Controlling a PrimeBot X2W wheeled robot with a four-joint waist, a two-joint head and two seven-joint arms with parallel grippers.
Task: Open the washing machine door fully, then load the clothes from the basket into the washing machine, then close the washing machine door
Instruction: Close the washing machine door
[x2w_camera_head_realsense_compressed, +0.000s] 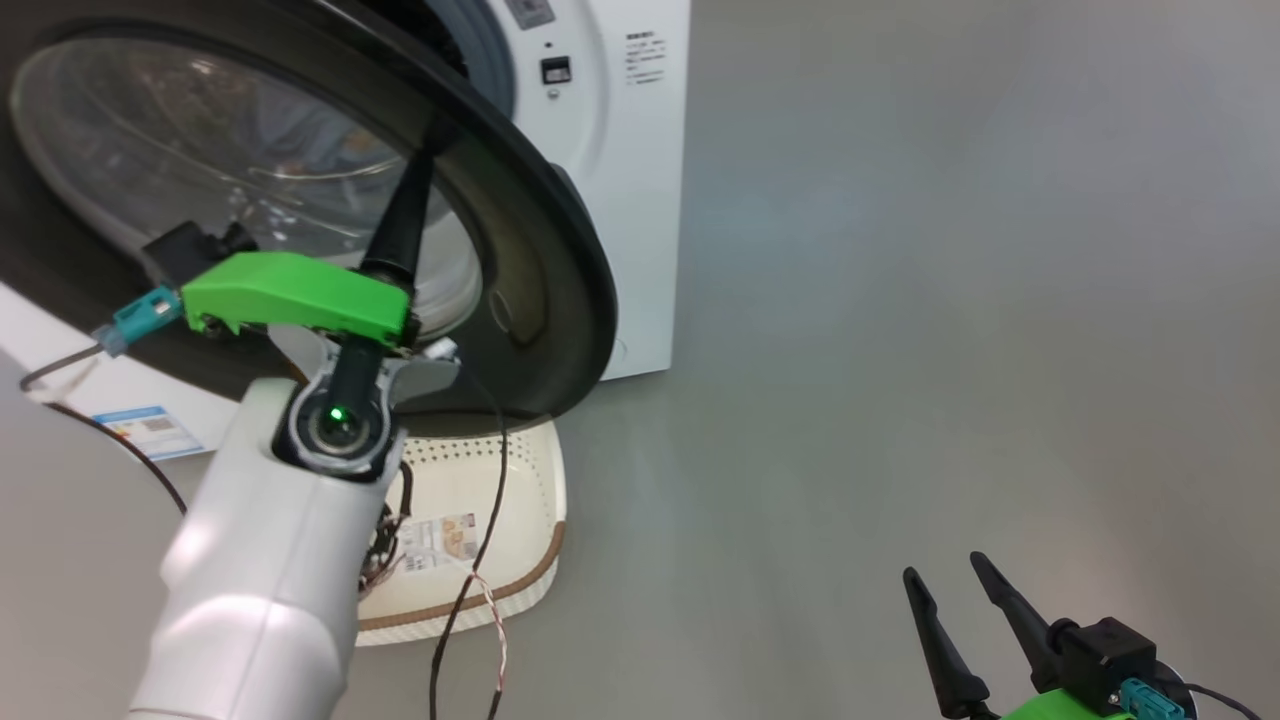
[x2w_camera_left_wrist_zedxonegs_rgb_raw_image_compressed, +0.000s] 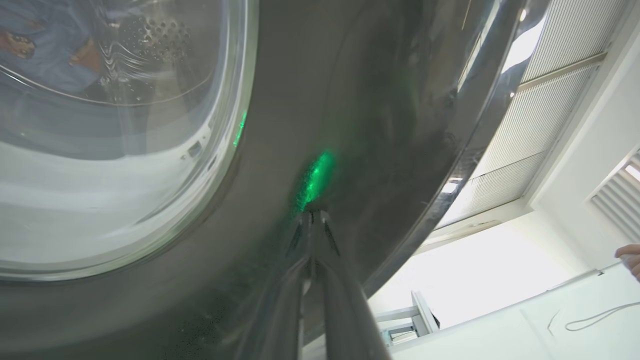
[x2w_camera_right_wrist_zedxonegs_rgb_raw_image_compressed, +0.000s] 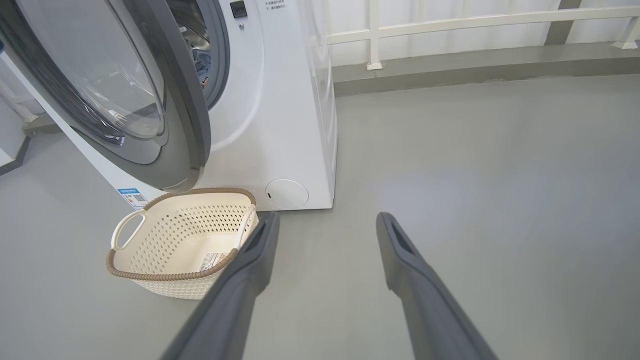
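Observation:
The washing machine (x2w_camera_head_realsense_compressed: 640, 200) stands with its round black door (x2w_camera_head_realsense_compressed: 560, 280) partly swung out. My left gripper (x2w_camera_head_realsense_compressed: 436, 140) is shut, holding nothing, its tips against the door's outer face. In the left wrist view the closed left gripper (x2w_camera_left_wrist_zedxonegs_rgb_raw_image_compressed: 312, 214) touches the door's glossy ring (x2w_camera_left_wrist_zedxonegs_rgb_raw_image_compressed: 375, 100). Through the glass window show light blue clothes (x2w_camera_left_wrist_zedxonegs_rgb_raw_image_compressed: 45, 50) in the drum. The basket (x2w_camera_right_wrist_zedxonegs_rgb_raw_image_compressed: 170, 276) sits on the floor below the door, empty but for a paper label. My right gripper (x2w_camera_right_wrist_zedxonegs_rgb_raw_image_compressed: 327, 217) is open over bare floor, right of the basket, and it holds nothing. Clothes (x2w_camera_right_wrist_zedxonegs_rgb_raw_image_compressed: 202, 60) show in the drum opening.
Grey floor spreads to the right of the washing machine (x2w_camera_right_wrist_zedxonegs_rgb_raw_image_compressed: 280, 100). A round flap (x2w_camera_right_wrist_zedxonegs_rgb_raw_image_compressed: 286, 194) and a blue sticker (x2w_camera_right_wrist_zedxonegs_rgb_raw_image_compressed: 132, 197) sit low on its front. A white railing (x2w_camera_right_wrist_zedxonegs_rgb_raw_image_compressed: 450, 25) runs along the back. Cables hang from my left arm over the basket (x2w_camera_head_realsense_compressed: 530, 480). A person's hand (x2w_camera_left_wrist_zedxonegs_rgb_raw_image_compressed: 631, 257) shows at the edge.

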